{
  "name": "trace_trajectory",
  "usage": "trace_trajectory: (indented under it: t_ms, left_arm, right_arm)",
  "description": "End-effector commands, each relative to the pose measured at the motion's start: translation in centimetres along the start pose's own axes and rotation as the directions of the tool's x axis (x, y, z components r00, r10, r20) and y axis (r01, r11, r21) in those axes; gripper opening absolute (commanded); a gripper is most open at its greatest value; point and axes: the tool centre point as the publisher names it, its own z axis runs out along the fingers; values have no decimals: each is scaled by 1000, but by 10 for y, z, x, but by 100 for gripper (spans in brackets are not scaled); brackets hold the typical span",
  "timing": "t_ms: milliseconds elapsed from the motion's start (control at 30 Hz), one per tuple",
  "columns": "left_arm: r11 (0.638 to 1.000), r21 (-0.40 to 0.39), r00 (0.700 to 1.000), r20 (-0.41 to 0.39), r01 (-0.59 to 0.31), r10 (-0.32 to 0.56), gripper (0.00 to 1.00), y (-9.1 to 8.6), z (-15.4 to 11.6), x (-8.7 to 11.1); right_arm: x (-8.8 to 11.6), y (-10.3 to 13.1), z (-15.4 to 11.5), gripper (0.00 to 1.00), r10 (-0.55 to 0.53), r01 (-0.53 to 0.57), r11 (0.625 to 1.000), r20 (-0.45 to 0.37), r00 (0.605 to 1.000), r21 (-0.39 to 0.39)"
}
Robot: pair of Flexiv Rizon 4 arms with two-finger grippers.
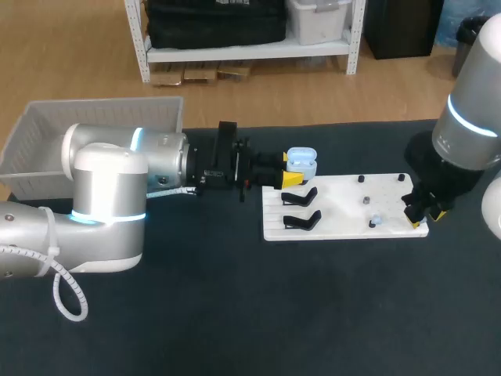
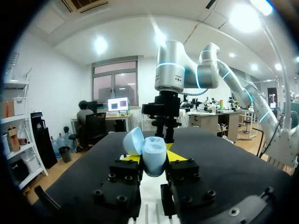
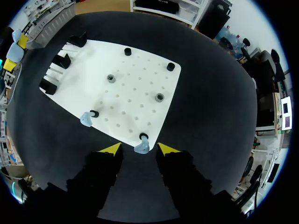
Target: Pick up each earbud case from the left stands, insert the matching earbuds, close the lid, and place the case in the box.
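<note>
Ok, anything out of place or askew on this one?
Nothing stands out. The left gripper holds the earbud case, lid open, by the black stands of the white board. The open right gripper straddles one earbud at its peg; the other earbud lies beside its peg.

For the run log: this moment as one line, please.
left gripper shut on open earbud case | right gripper open over earbud at board edge

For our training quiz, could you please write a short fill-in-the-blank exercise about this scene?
1. The left tool is shut on the earbud case, whose lid is ___.
2. The right tool, above an earbud, is ___.
3. The board holds ___ earbuds.
Missing words: open; open; two.
</note>
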Motion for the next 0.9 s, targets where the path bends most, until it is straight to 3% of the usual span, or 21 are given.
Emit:
trace_trajectory:
  t_ms: [33,767,900]
  left_arm:
    - [1000,-1,1000,5,-3,3,0,0,0,1]
    - [1000,-1,1000,5,-3,3,0,0,0,1]
    - [1000,-1,1000,5,-3,3,0,0,0,1]
  right_arm:
    - [1,-1,4,43,3,-3,1000,4,1000,12]
    - [1,-5,8,29,-2,2,999,12,1000,48]
    - [1,-4,7,18,-2,1,999,13,1000,50]
